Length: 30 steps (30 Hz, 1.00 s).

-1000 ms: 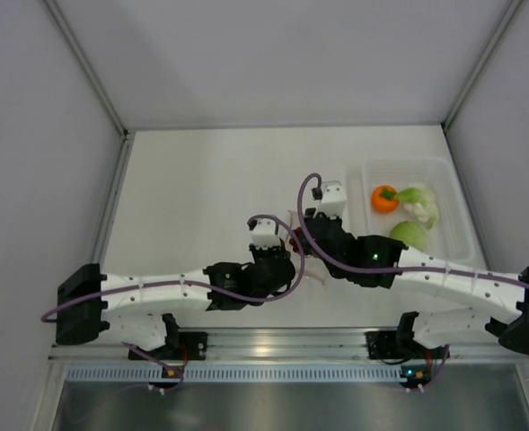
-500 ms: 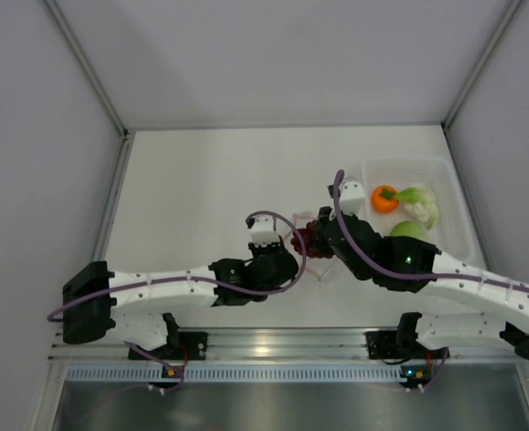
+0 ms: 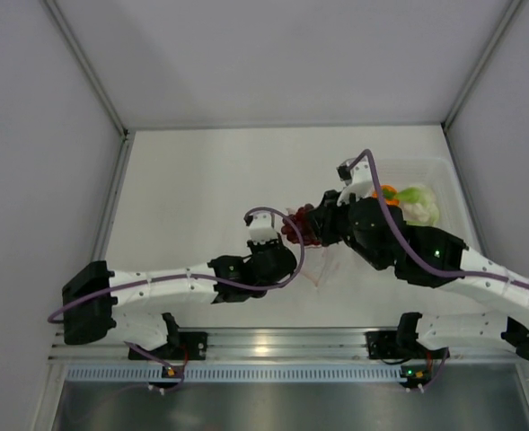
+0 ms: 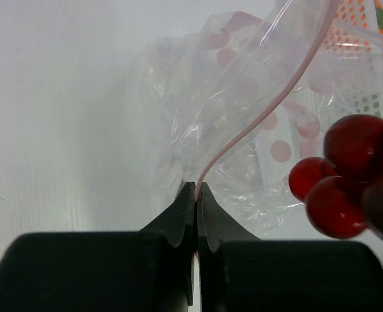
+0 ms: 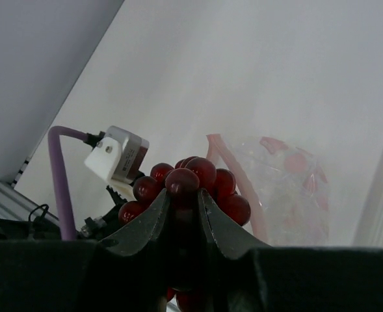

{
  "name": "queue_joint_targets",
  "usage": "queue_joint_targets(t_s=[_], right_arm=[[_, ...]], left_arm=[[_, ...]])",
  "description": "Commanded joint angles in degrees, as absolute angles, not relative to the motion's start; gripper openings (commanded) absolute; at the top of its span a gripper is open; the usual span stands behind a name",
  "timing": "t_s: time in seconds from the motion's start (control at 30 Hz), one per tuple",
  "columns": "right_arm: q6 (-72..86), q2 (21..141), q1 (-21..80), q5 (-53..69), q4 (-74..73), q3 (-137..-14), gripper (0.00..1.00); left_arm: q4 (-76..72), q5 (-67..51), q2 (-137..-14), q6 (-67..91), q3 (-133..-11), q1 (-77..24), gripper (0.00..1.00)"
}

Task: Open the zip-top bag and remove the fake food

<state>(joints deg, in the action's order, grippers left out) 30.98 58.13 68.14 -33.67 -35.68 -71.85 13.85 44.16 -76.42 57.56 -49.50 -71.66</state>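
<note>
Both wrist views are showing grips hidden from above: left gripper [image 4: 196,190] pinching the bag [image 4: 233,91], right gripper [image 5: 183,195] clamping the grapes [image 5: 192,173]. Tray [image 3: 451,193] is sitting near on the right, table [image 3: 210,180] stretching beyond.

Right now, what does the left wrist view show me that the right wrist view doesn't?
Only the left wrist view: the left end effector pinched shut on the pink strip of the zip-top bag, with part of the clear tray behind it. Only the right wrist view: the right end effector clamped on the grape bunch, plus the left arm's white camera box and purple cable. Both: the crinkled bag and the dark red grapes, which appear to be outside it.
</note>
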Motion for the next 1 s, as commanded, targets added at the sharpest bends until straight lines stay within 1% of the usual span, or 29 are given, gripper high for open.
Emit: queue_joint_targets(t_s=[0.0,0.23,0.3,0.4,0.43,0.5,0.53,0.57,0.6,0.7,0.73,0.8,0.83,0.97], right_arm=[[29.09,57.39,68.12,-35.06,-34.88,-77.25,0.0],[26.2,55.81,66.54,-42.09,-40.86,-83.4,0.0],[25.23,55.46,64.87,-41.4,-42.01,-85.42,0.0],[23.38,55.89,57.24,-35.18,-43.5,-87.53,0.0],[22.51,56.16,52.08,-34.2,-43.94,-87.8,0.0],[21.1,56.69,47.31,-31.65,-44.03,-87.89,0.0],[20.75,56.95,42.67,-31.29,-44.03,-87.37,0.0],[20.39,56.95,40.63,-30.68,-44.03,-87.19,0.0],[20.13,57.13,35.82,-27.72,-43.6,-86.75,0.0],[19.78,56.87,27.36,-22.52,-42.37,-84.2,0.0],[19.86,57.04,22.55,-22.59,-42.02,-82.81,0.0],[19.69,57.57,18.65,-22.07,-41.58,-81.13,0.0],[19.77,57.74,14.8,-21.02,-40.44,-79.03,0.0],[21.44,58.18,8.18,-16.53,-35.88,-72.96,0.0]], left_arm=[[14.24,43.51,-75.24,58.89,-49.48,-70.75,0.0],[14.24,42.01,-72.87,59.24,-47.29,-68.65,0.0],[14.24,41.84,-72.25,59.24,-46.94,-68.47,0.0],[14.24,41.4,-71.19,59.41,-46.06,-67.94,0.0],[14.24,41.31,-70.58,59.5,-45.88,-67.68,0.0],[14.24,41.13,-69.79,59.41,-45.53,-67.5,0.0],[14.24,40.96,-69.44,59.24,-45.35,-67.5,0.0],[14.24,40.96,-69.09,59.24,-45.35,-67.41,0.0],[14.41,40.96,-68.39,59.06,-45.0,-67.33,0.0],[15.03,40.87,-67.24,59.06,-44.56,-66.97,0.0],[15.29,40.7,-66.89,58.98,-44.47,-66.71,0.0],[15.47,40.43,-65.75,58.54,-44.3,-66.53,0.0],[15.56,40.34,-65.39,58.45,-44.21,-66.36,0.0],[16.26,39.64,-63.64,57.31,-44.03,-65.92,0.0]])
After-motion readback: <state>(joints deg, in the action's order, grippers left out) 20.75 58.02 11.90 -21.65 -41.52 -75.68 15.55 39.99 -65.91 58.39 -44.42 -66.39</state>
